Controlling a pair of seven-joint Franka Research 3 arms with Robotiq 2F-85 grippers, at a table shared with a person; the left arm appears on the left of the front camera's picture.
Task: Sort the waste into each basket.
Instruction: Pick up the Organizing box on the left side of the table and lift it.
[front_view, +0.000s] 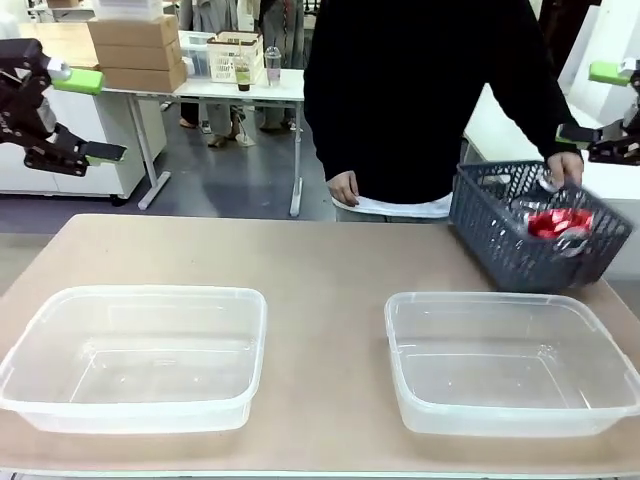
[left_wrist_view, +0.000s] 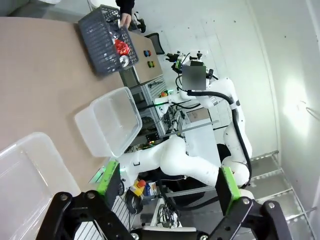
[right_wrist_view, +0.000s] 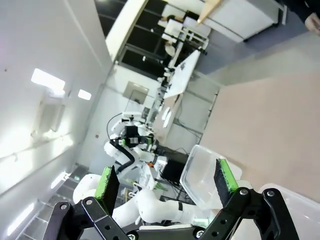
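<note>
Two clear tubs stand on the table, the left basket (front_view: 150, 292) and the right basket (front_view: 490, 297), both with nothing in them. The waste lies in a dark grey mesh basket (front_view: 500, 245) at the far right. A red can (front_view: 555, 222) and a silver can (front_view: 572, 241) show inside it. A person's hand (front_view: 566, 166) holds its far rim. My left gripper (front_view: 90, 116) hangs open high at the left, and my right gripper (front_view: 595, 103) hangs open high at the right. Both are far above the table. In the left wrist view the open gripper (left_wrist_view: 167, 185) frames a white robot arm, with the mesh basket (left_wrist_view: 100, 35) off to the left.
The person in black stands at the far side, the other hand (front_view: 343, 188) resting at the table edge. In the right wrist view the open gripper (right_wrist_view: 165, 180) frames mostly white robot arms, with a tub (right_wrist_view: 200, 175) and bare table (right_wrist_view: 260, 120) to the right. Bare table lies between and behind the tubs.
</note>
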